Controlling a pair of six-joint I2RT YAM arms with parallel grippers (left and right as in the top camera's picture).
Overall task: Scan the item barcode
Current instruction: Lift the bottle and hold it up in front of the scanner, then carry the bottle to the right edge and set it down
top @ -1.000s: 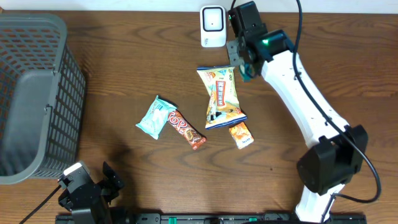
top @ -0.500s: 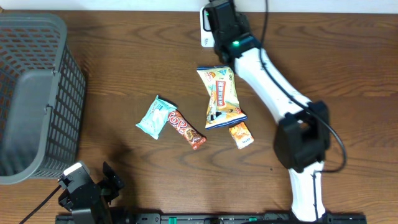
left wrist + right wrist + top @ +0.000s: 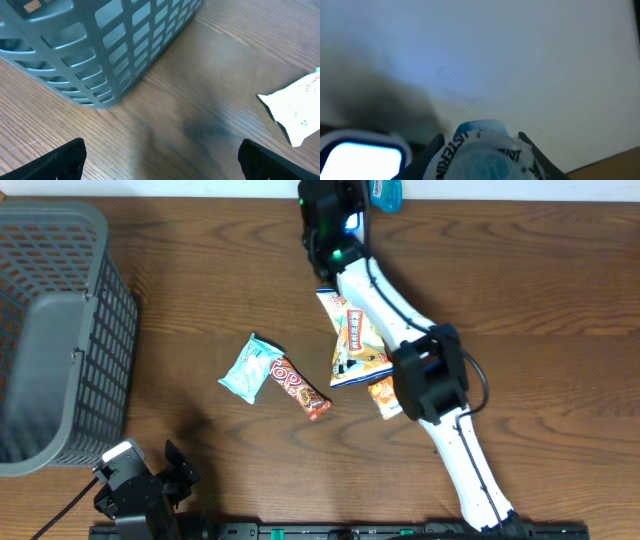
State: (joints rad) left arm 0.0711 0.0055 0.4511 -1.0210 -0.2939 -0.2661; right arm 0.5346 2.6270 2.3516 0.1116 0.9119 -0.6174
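near edge, left: my left gripper [image 3: 140, 485] hangs low over bare wood, jaws spread as wide as they go, nothing in them. Basically idling.
left side: the grey basket [image 3: 100, 240] takes up that whole side of the table [image 3: 560, 300]. Its slotted wall is just ahead in my left wrist view.
middle: four loose snacks: mint packet [image 3: 252, 368], red bar [image 3: 300, 388], yellow bag [image 3: 355, 340], orange packet [image 3: 388, 397]. Neither gripper is on any of them, but my right arm [image 3: 440, 380] reaches across above the yellow bag and the orange packet.
far edge: my right gripper [image 3: 481, 150] is pinched partway closed on the blue Listerine pack [image 3: 385, 190], held up off the wood right at the far edge.
scanner, maybe: a blurry glowing window [image 3: 362, 157] sits just left of the pack in the right wrist view. I reckon that's the reader, but my arm covers that spot from overhead.
done: the item's gripped, off the table and up by the window.
left to do: get the barcode facing that window. I can't tell which face has the code, or whether it's been read.
room: the far edge and a pale wall are right there, so there's nowhere farther to go. Any turning has to come nearer or go right, where the wood's open. The basket crowds the left.
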